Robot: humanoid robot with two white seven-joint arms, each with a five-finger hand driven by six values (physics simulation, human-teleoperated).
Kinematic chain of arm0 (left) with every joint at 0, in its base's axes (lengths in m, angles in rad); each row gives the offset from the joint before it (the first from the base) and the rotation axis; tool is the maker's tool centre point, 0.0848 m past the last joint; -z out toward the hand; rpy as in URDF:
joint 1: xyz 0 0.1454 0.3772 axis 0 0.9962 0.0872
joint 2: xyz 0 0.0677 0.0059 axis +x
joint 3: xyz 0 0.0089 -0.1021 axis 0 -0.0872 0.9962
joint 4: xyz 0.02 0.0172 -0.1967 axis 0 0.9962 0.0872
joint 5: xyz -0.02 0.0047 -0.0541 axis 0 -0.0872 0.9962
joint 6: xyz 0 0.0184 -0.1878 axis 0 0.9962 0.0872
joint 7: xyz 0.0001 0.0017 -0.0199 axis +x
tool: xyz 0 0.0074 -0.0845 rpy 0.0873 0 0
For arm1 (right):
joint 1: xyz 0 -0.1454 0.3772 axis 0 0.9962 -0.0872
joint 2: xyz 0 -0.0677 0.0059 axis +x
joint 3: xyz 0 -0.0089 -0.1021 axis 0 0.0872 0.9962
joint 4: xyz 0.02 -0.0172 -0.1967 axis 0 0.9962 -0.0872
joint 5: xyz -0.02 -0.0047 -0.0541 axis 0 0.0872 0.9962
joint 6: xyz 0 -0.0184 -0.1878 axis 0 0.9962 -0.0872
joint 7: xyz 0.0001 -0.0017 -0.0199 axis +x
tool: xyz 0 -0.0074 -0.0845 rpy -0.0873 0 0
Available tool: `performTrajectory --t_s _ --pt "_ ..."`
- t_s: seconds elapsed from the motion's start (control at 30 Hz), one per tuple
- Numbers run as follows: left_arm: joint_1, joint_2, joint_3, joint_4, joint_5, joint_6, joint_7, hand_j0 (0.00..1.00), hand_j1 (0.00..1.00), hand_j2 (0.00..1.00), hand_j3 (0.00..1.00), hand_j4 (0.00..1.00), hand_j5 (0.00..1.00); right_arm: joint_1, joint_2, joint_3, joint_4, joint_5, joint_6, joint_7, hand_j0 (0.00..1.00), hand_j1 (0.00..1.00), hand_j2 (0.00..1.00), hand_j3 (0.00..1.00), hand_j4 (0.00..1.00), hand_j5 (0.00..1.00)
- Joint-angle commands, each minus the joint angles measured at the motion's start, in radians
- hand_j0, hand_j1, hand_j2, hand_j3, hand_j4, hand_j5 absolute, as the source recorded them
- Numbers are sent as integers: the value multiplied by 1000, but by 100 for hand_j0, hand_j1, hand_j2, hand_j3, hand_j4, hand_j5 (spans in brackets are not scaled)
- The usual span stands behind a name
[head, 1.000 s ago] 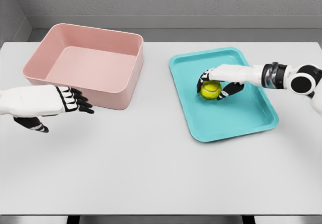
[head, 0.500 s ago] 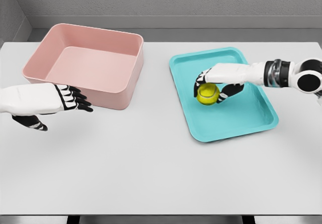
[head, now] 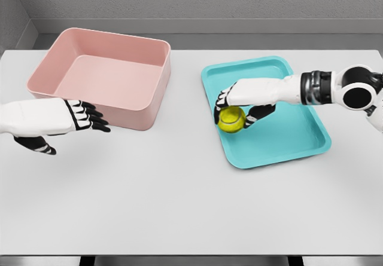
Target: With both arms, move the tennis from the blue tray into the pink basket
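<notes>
From the head camera, the right hand (head: 238, 106) reaches in from the right edge and is curled around the tennis ball (head: 231, 119), fingers wrapped over its top and far side and the thumb pressed against its right side, so the ball sits clamped in the grip just beneath the palm. Ball and hand are over the left part of the blue tray (head: 299, 137), whose bare floor spreads out to the right of and below the hand; whether the ball touches the tray floor or is lifted clear of it cannot be told. The tray lies flat on the white table (head: 191, 200).

The left hand (head: 72, 119) comes in from the left edge, well apart from the right hand, with its fingers stretched forward, loosely together and gripping nothing, the thumb hanging below the palm. Just beyond and to the right of its fingertips stands the pink basket (head: 149, 104), its near wall close beside the fingers though contact cannot be made out. The basket lies far to the left of the ball-holding hand
</notes>
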Motion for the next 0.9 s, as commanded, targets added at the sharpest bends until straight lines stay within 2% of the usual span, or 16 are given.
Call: performTrajectory --t_s 0.0,0.73,0.87 --pt "-2 1 2 0 6 2 0 100 100 100 100 100 100 0 17 -2 -3 -6 2 2 56 56 56 56 56 56" --pt "-6 10 5 0 7 2 0 100 100 100 100 100 100 3 164 4 -1 -7 18 16 56 56 56 56 56 56" --pt "-6 12 6 0 18 2 0 100 100 100 100 100 100 5 173 16 -1 -7 16 16 56 56 56 56 56 56"
